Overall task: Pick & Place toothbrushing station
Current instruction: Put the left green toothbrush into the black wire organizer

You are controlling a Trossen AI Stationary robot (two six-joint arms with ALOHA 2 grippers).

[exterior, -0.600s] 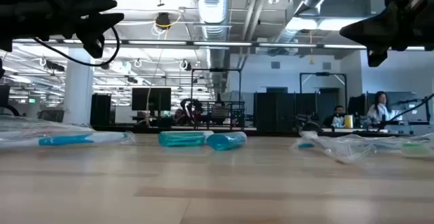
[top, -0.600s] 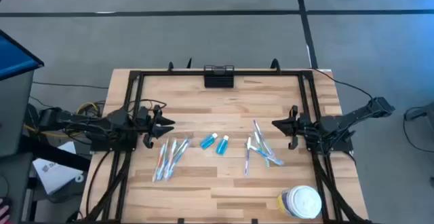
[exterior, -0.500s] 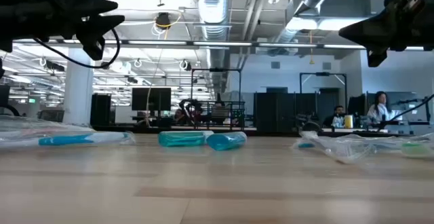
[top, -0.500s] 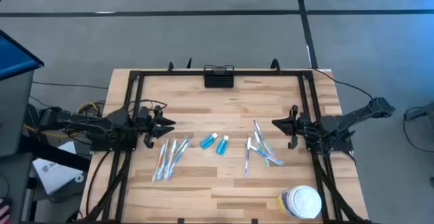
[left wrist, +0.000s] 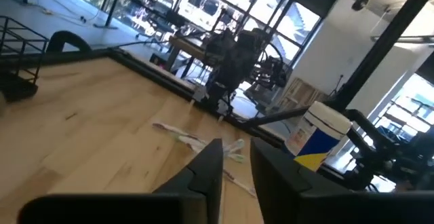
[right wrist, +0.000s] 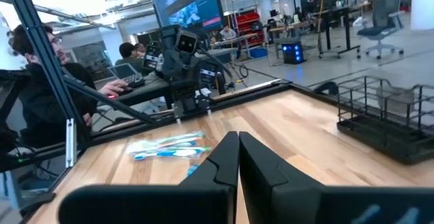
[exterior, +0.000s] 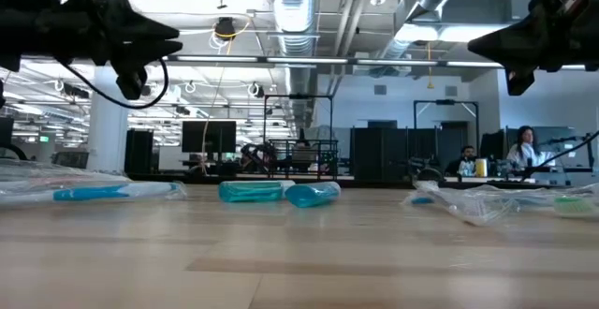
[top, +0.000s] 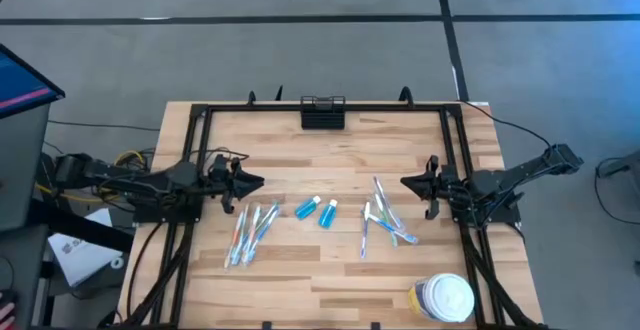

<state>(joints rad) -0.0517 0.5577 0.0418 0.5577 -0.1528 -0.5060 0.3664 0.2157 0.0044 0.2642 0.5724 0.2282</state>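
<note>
The left gripper [top: 250, 182] hangs above the table [top: 330, 270], far to the left of the caddy [top: 323, 114] and nearer the front edge, just beside the left bundle of wrapped toothbrushes [top: 250, 230]. Its fingers [left wrist: 205, 173] stand a little apart with a narrow gap between them, and they hold nothing. The right gripper [top: 408, 184] hangs on the other side, to the right of the caddy and also nearer the front; its fingers [right wrist: 227, 159] are pressed together and empty. The caddy is a small black wire holder that stands at the middle of the table's far edge, well apart from both grippers. In front of the caddy, near the middle of the table, lie two small blue bottles [top: 317, 210] side by side. To the right of them lies a second bundle of toothbrushes [top: 383, 220]. A white-lidded jar [top: 443, 297] stands at the front right corner, far from the caddy.
</note>
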